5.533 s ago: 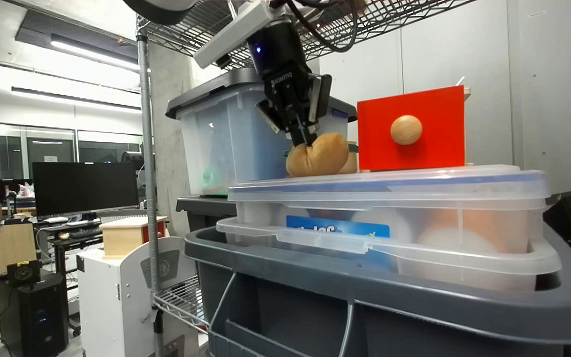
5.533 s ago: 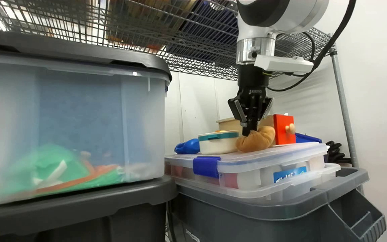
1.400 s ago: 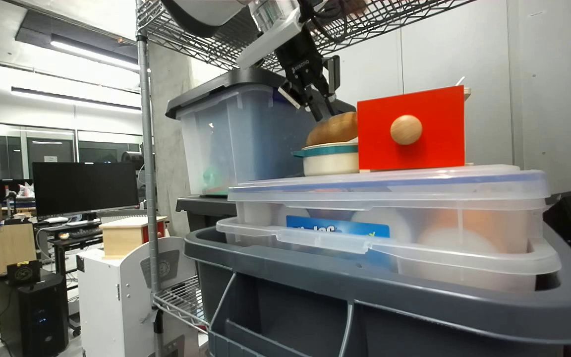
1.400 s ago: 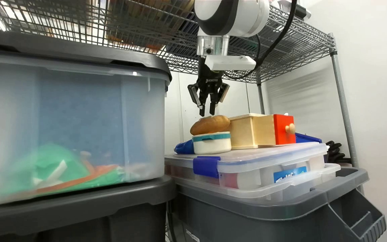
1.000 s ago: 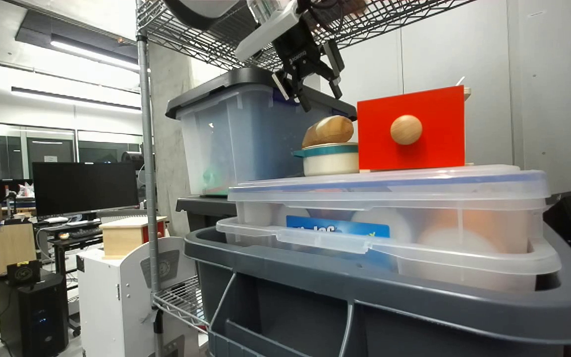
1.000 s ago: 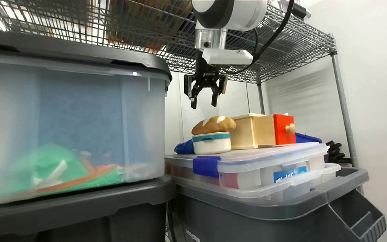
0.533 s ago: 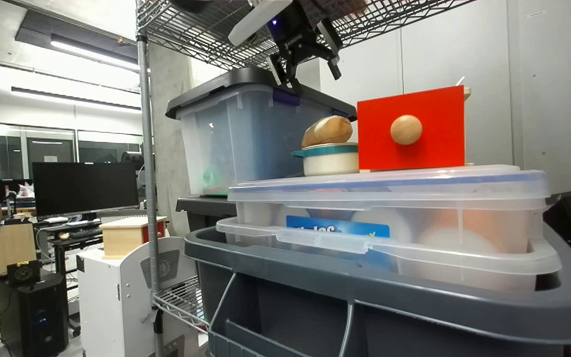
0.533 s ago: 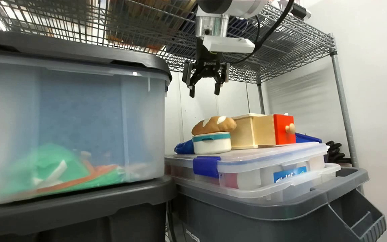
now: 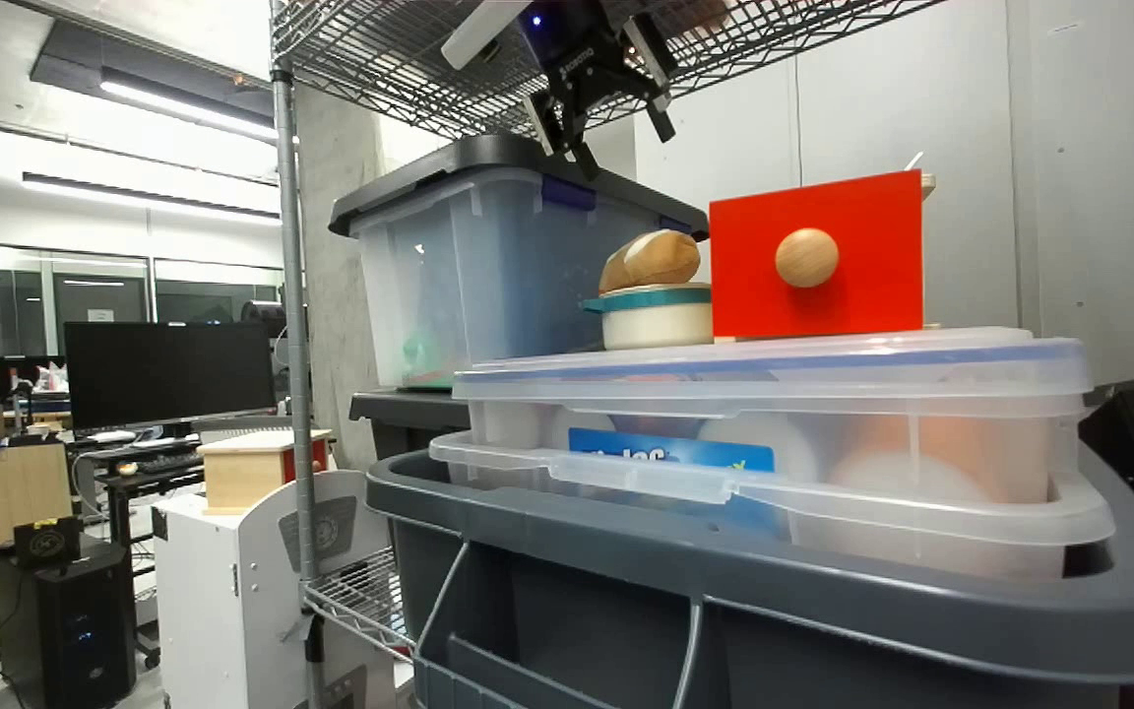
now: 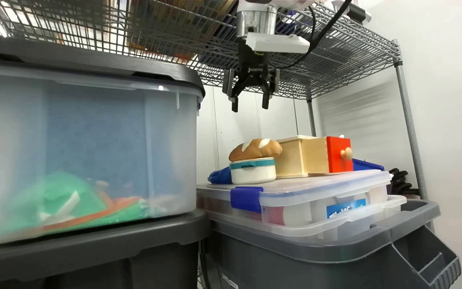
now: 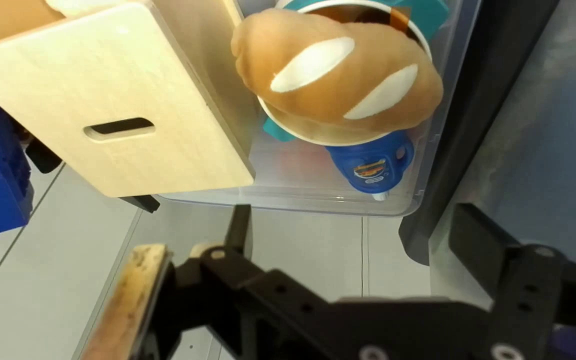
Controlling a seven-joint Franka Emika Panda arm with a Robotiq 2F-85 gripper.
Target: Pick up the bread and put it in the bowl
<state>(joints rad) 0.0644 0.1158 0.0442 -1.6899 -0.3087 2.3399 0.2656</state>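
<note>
The bread [image 10: 257, 149], a brown loaf with white slashes, lies across the top of the bowl [image 10: 254, 173], overhanging its rim. White with a teal band, the bowl stands on a clear plastic box; in the wrist view, orange-brown contents show past the loaf inside its rim [image 11: 313, 139]. From above, the wrist view shows the bread [image 11: 335, 75] covering most of the bowl's mouth. Well above them, apart from the loaf, my gripper [image 10: 250, 106] is open with nothing between its fingers. In the wrist view the gripper [image 11: 352, 215] has its jaws wide apart.
A wooden box with a red drawer front [image 9: 813, 217] stands beside the bowl. Behind the bowl lies a blue bottle [image 11: 368, 167]. A large lidded bin [image 9: 488, 266] rises close by. Overhead runs a wire shelf [image 10: 335, 52], near the arm.
Earlier my gripper held the bread low in front of the bowl. It carried the loaf onto the bowl, opened, let go and rose. Over the last half second the bread stays still.
</note>
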